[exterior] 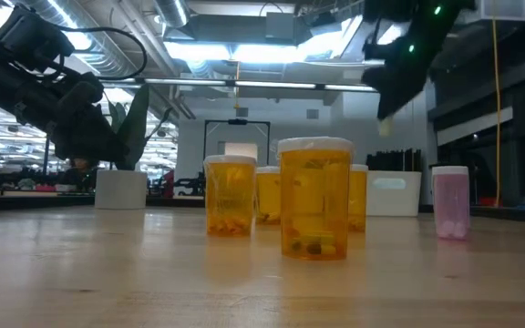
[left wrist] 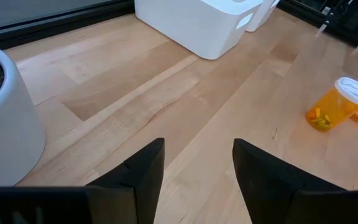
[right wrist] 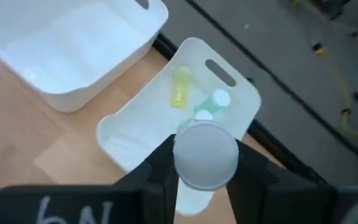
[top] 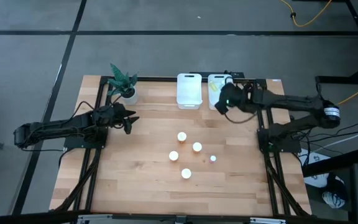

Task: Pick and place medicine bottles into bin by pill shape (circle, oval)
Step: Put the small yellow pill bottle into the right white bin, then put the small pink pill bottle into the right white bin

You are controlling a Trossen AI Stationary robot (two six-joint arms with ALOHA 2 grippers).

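My right gripper (top: 225, 101) hangs above the right white bin (right wrist: 135, 124) at the table's far edge, shut on a small pale medicine bottle (right wrist: 205, 154) with a white cap. A yellow bottle (right wrist: 181, 87) and a green bottle (right wrist: 219, 99) lie in that bin. Several orange bottles (top: 182, 136) and a pink one (top: 213, 158) stand upright on the table's middle. My left gripper (left wrist: 197, 180) waits at the left near the potted plant, open, nothing between its fingers. My right gripper pinches the small bottle between its two fingers (right wrist: 160, 165), one on each side just below the white cap (right wrist: 205, 143). The fingers slant down toward the far edge. The cap faces back at the wrist, the body (right wrist: 194, 198) points down past the fingers, clear of the bin.
A second white bin (top: 189, 90) stands left of the right one at the far edge. The potted plant (top: 127, 87) stands at the far left, close to my left gripper. Black frame rails run along both table sides.
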